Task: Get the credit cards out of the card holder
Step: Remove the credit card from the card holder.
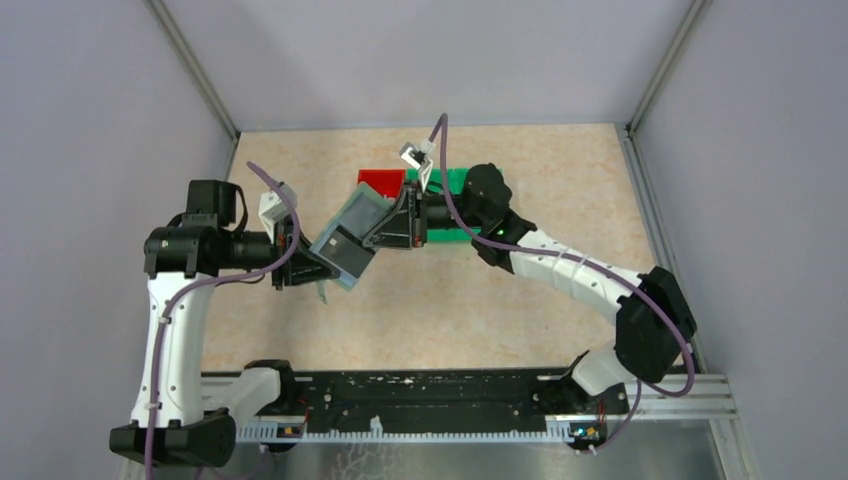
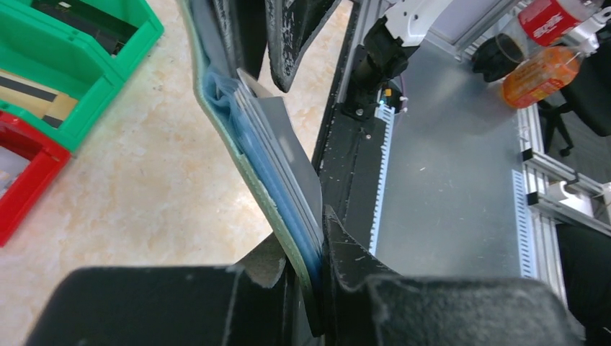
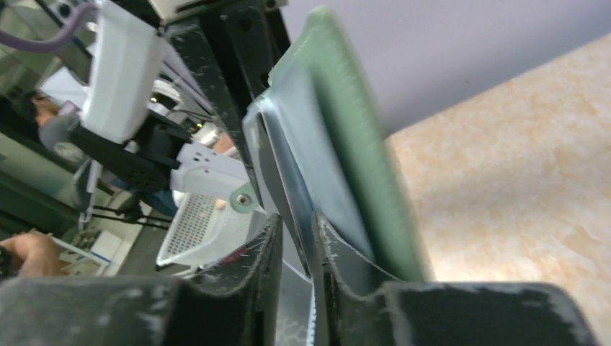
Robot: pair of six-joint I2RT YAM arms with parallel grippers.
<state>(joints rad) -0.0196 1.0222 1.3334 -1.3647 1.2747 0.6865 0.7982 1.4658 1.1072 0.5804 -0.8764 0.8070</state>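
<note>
Where overhead hides contact, left end effector clamps card holder, right end effector — grip unclear.

You see the right gripper straddling a thin grey edge, possibly a credit card. The green card holder stands upright just right of it.

The top external camera looks steeply down from above and behind the robot, far enough back to hold the whole worktop. Each wrist camera sights along its own fingers at very close range: the left pincer sits at lower centre, the right pincer likewise. All three views share the card holder, mid-frame.
</note>
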